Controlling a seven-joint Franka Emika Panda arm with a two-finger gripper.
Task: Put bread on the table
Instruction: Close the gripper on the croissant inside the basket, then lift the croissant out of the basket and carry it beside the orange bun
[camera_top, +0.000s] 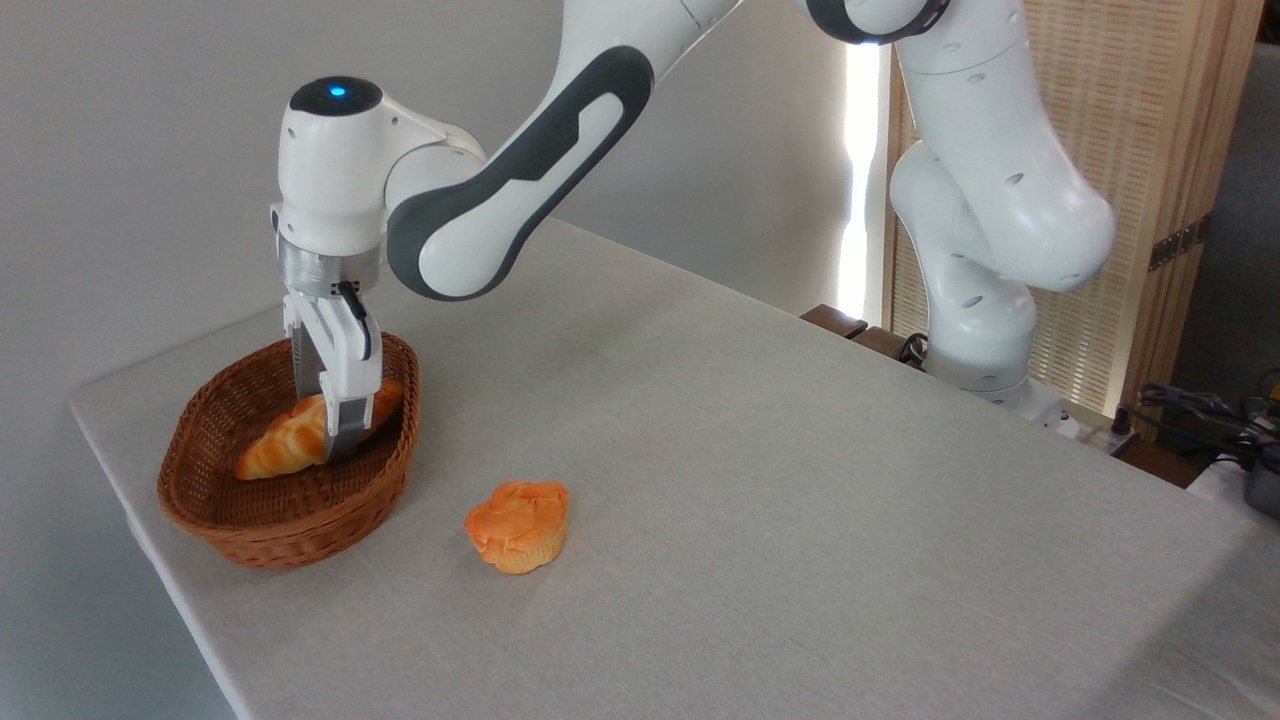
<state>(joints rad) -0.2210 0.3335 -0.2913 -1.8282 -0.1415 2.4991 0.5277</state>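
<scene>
Down inside one wicker basket (290, 520), the gripper (335, 440) is open around one braided loaf (285, 440); one muffin (518, 525) is sitting rightward on open table (800, 480).

Bread (285, 440) middle hidden behind fingers (345, 425); arm top cut off by edge.

golden-brown braided bread (285, 440), brown woven basket (290, 520), orange bun (518, 525), grey-beige table (760, 480).

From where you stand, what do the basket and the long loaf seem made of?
The basket looks like brown woven wicker: interlaced strands show along its wall. The loaf looks glossy and evenly coloured, possibly a plastic or foam replica; real bread cannot be ruled out.
</scene>
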